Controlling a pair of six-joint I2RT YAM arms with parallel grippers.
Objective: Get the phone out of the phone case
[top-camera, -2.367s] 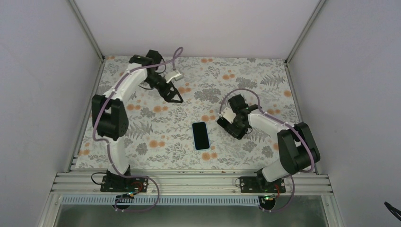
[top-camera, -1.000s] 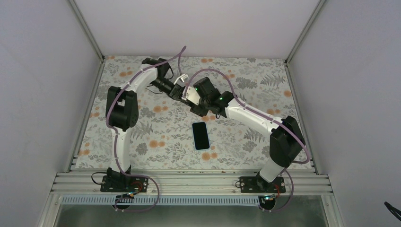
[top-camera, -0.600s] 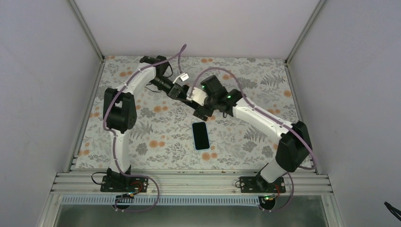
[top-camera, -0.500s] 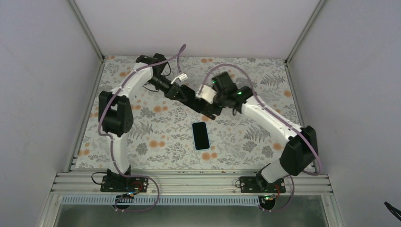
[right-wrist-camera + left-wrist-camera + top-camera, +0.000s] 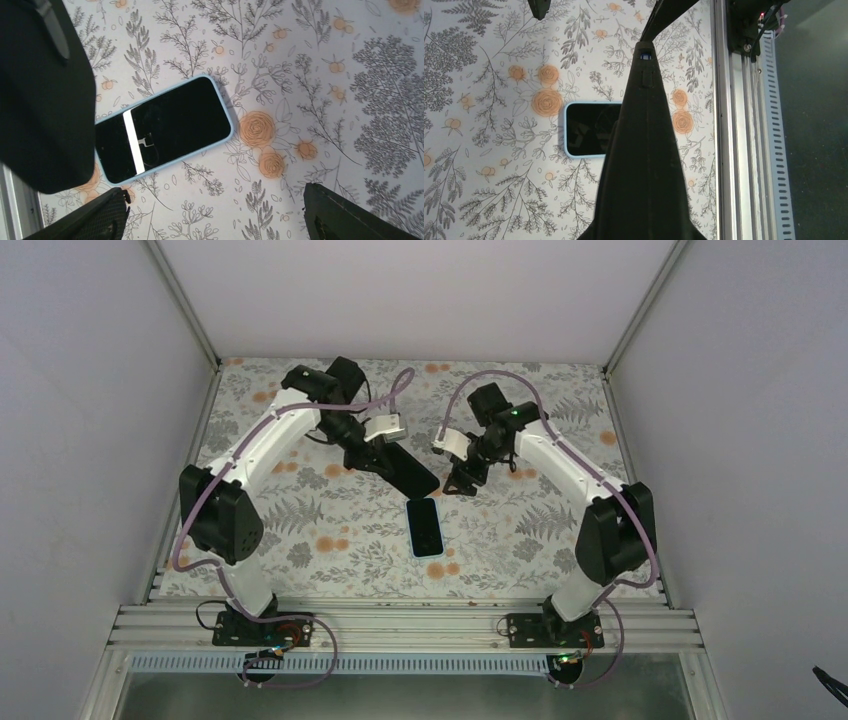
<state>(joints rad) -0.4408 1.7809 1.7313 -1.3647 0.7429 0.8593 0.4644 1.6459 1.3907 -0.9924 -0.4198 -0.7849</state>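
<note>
As it lies flat, phone (image 5: 424, 525), dark screen up, pale-blue phone case (image 5: 565, 131).

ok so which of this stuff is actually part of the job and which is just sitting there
Part of the job: phone, black case around it, left gripper, right gripper.
Just there: blue-cased phone, floral table cover, aluminium rail, enclosure walls.

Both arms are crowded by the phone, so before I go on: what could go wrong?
The shut left pincer and the open right pincer sit close together by the far end of the blue-cased phone, so they may collide. The black phone is held up by the left pincer; a push could just slide it.
</note>
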